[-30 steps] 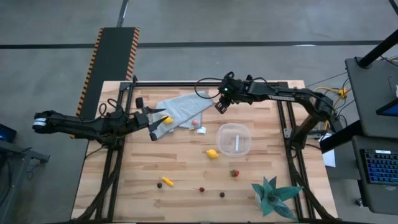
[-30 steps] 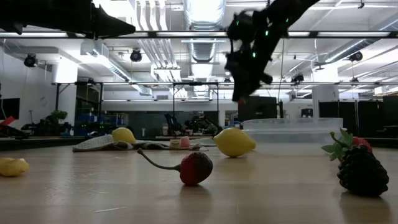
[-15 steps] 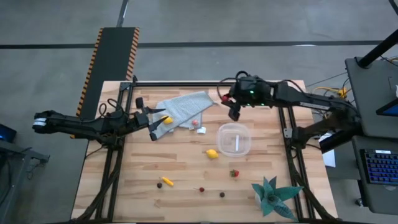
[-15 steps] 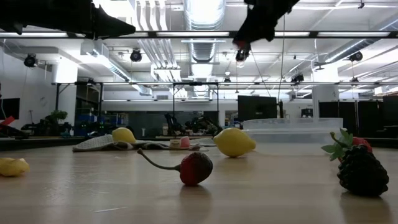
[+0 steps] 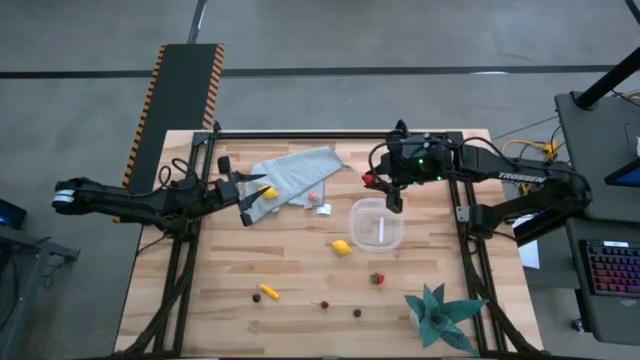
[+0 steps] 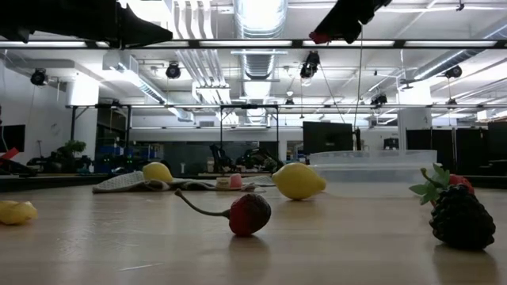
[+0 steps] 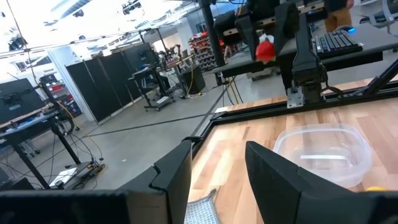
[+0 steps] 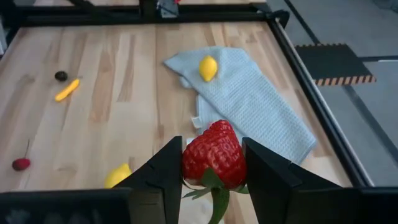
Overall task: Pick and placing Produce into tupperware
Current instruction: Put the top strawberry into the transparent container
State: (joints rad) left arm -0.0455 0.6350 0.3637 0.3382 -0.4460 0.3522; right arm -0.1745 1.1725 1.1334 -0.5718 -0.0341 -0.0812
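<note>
You are carrying a red toy strawberry (image 8: 212,155) in the right gripper (image 5: 384,187), pinched between its two dark fingers, high in the air just behind the back rim of the small clear see-through plastic tupperware (image 5: 376,224). To do this step well, bring the berry over the middle of the tupperware, go down slowly until it sits low inside the walls, and only then let go, so it does not bounce out. The tupperware looks to have no fruit in it, so you have plenty of room. The left gripper (image 5: 247,199) waits well to the left of the tupperware, at the edge of the crumpled grey-blue cloth (image 5: 297,173), with its fingers apart and nothing between them. The right wrist view shows the grip up close, which the view from above cannot. From above you see how the gripper lines up with the tupperware. The table-level view shows how high the berry hangs over the rim. From the left wrist you see the held strawberry up above the far side of the tupperware.
</note>
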